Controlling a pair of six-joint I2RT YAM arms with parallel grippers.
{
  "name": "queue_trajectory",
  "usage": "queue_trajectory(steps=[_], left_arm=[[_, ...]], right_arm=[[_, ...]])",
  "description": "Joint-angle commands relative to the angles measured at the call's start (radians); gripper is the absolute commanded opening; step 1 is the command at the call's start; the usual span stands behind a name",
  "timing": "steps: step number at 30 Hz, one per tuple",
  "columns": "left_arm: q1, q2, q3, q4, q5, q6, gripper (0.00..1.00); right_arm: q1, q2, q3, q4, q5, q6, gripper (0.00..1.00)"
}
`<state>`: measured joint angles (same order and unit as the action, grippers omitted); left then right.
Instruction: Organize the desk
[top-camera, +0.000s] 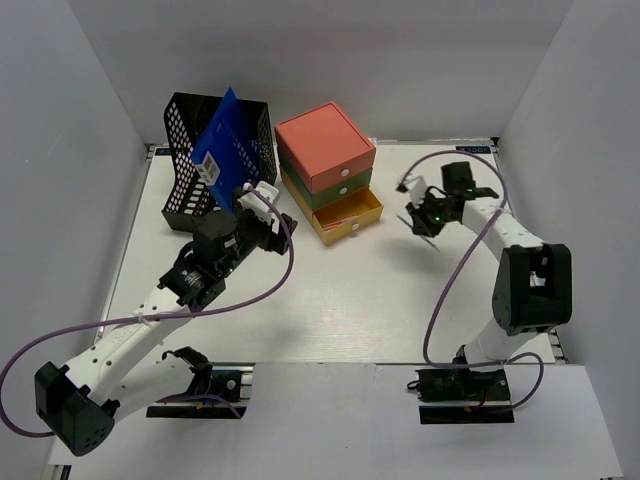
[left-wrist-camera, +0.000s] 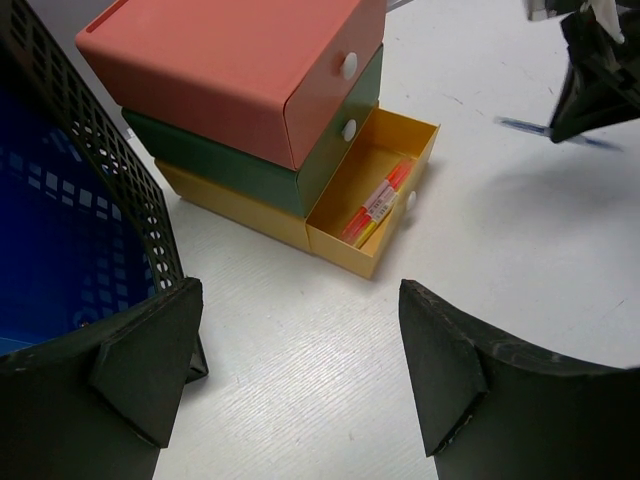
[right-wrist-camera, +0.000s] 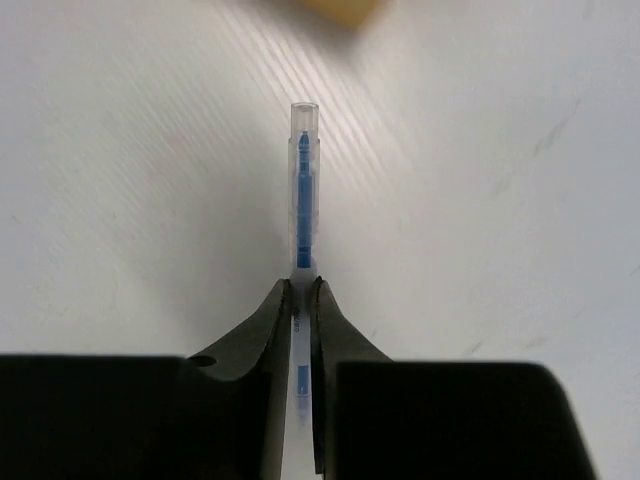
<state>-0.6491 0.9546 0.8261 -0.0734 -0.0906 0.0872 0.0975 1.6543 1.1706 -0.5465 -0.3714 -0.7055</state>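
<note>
In the top view the white tabletop (top-camera: 330, 320) fills the middle of the frame. The right claw (top-camera: 428, 215) hangs low over its right part, well apart from the drawer box (top-camera: 328, 170), whose yellow drawer (top-camera: 350, 218) is pulled out. The left claw (top-camera: 262, 205) sits just beside that box, so a carry toward the drawer could bring the two arms together. From the left wrist, the left claw (left-wrist-camera: 300, 340) gapes wide and empty, facing the drawer, which is narrow and already has pens (left-wrist-camera: 378, 203) in it; a crooked drop could land on the rim. From the right wrist, the right claw (right-wrist-camera: 302, 290) is pinched narrow on a blue pen (right-wrist-camera: 303, 190), much of it jutting ahead. The slim, smooth barrel may swivel or slip, and its free end could strike the drawer wall.
</note>
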Motion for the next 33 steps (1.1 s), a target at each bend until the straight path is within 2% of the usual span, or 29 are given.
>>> queue_trajectory(steps=[1, 4, 6, 10, 16, 23, 26, 27, 28, 33], left_arm=[[0.003, -0.002, -0.01, 0.021, -0.012, 0.011, 0.89], [0.003, -0.002, -0.012, 0.02, -0.02, 0.014, 0.89], [0.003, -0.002, -0.012, 0.024, -0.02, 0.017, 0.89], [0.003, 0.004, -0.015, 0.024, -0.023, 0.022, 0.89], [0.003, 0.016, -0.016, 0.023, -0.02, 0.028, 0.89], [0.003, 0.035, -0.019, 0.021, -0.031, 0.029, 0.89], [0.003, 0.042, -0.019, 0.02, -0.031, 0.029, 0.89], [0.003, 0.042, -0.018, 0.02, -0.032, 0.029, 0.89], [0.003, 0.044, -0.021, 0.02, -0.032, 0.031, 0.89], [0.003, 0.033, -0.024, 0.026, -0.043, 0.036, 0.89]], right_arm=[[0.149, -0.066, 0.012, 0.096, 0.037, -0.336, 0.0], [0.212, -0.041, 0.035, 0.207, 0.126, -0.426, 0.0], [0.258, -0.016, 0.078, 0.22, 0.167, -0.492, 0.0], [0.337, -0.016, 0.044, 0.406, 0.253, -0.638, 0.0], [0.425, 0.061, 0.115, 0.404, 0.322, -0.768, 0.0], [0.488, 0.124, 0.119, 0.409, 0.359, -0.831, 0.02], [0.499, 0.136, 0.112, 0.433, 0.365, -0.838, 0.13], [0.502, 0.14, 0.107, 0.445, 0.365, -0.833, 0.26], [0.501, 0.144, 0.107, 0.453, 0.365, -0.828, 0.33], [0.499, 0.118, 0.112, 0.464, 0.342, -0.717, 0.37]])
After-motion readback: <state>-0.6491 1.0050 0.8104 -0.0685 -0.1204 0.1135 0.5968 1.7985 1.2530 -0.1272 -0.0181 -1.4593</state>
